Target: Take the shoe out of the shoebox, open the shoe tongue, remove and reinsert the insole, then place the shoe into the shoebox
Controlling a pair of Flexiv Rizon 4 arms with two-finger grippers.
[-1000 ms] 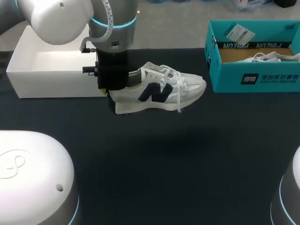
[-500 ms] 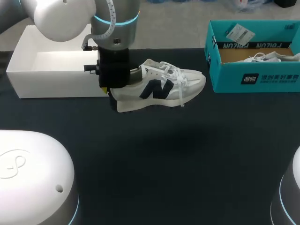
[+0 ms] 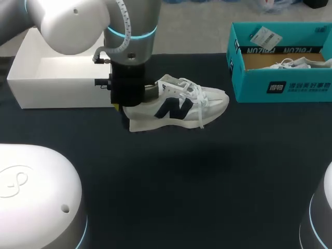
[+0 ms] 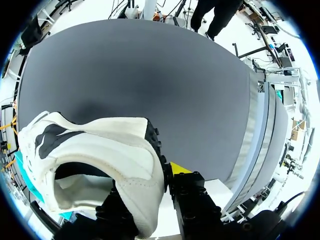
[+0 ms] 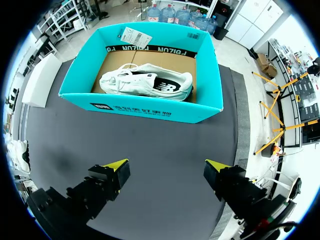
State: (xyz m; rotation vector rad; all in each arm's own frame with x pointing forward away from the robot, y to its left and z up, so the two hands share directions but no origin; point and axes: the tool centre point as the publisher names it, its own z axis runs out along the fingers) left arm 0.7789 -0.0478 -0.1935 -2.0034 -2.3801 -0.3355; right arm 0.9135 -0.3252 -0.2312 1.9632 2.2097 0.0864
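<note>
One white shoe hangs over our dark table, heel hidden behind our left arm. Left wrist: our left gripper clamps that heel, one fingertip covered. Right wrist: our right gripper gapes wide before the teal shoebox.

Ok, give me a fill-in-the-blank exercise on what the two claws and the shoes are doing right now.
1. The left claw is shut on the white shoe's ____.
2. A second shoe lies inside the ____ shoebox.
3. The right claw is ____, holding nothing.
Missing words: heel; teal; open.
</note>
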